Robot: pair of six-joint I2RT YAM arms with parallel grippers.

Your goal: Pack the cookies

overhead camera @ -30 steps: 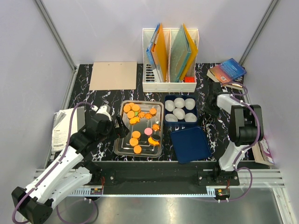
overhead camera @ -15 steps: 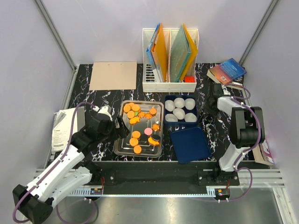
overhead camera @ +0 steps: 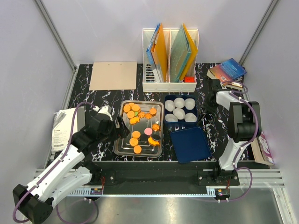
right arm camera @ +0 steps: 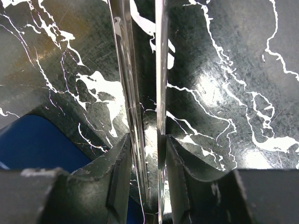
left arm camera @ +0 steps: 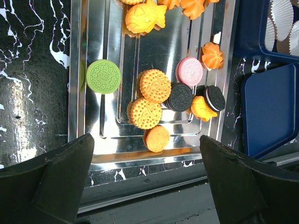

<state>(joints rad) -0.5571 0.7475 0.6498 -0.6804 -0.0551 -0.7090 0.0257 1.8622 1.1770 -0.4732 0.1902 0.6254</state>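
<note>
The cookies [overhead camera: 140, 125] lie on a steel tray [overhead camera: 118, 142]: mostly orange, with two green [left arm camera: 103, 76], one pink [left arm camera: 190, 71] and black ones [left arm camera: 179, 97]. My left gripper [overhead camera: 120, 127] is open and empty at the tray's left side; in its wrist view the gripper [left arm camera: 145, 140] frames the tray's edge, with an orange cookie [left arm camera: 156, 138] between the jaws. My right gripper [overhead camera: 209, 106] is right of the blue box [overhead camera: 164, 108], low over the table. In its wrist view the gripper [right arm camera: 145, 140] is shut on thin metal tongs [right arm camera: 124, 70], whose two blades stand slightly apart.
The blue box holds white paper cups [overhead camera: 180, 111]. Its blue lid [overhead camera: 189, 144] lies in front of it. A white file holder [overhead camera: 170, 56] stands at the back, a board [overhead camera: 113, 75] at the back left, books [overhead camera: 227, 71] at the back right, papers [overhead camera: 61, 128] at the left.
My right wrist has shifted slightly toward the back with the tongs. My left arm has barely moved.
</note>
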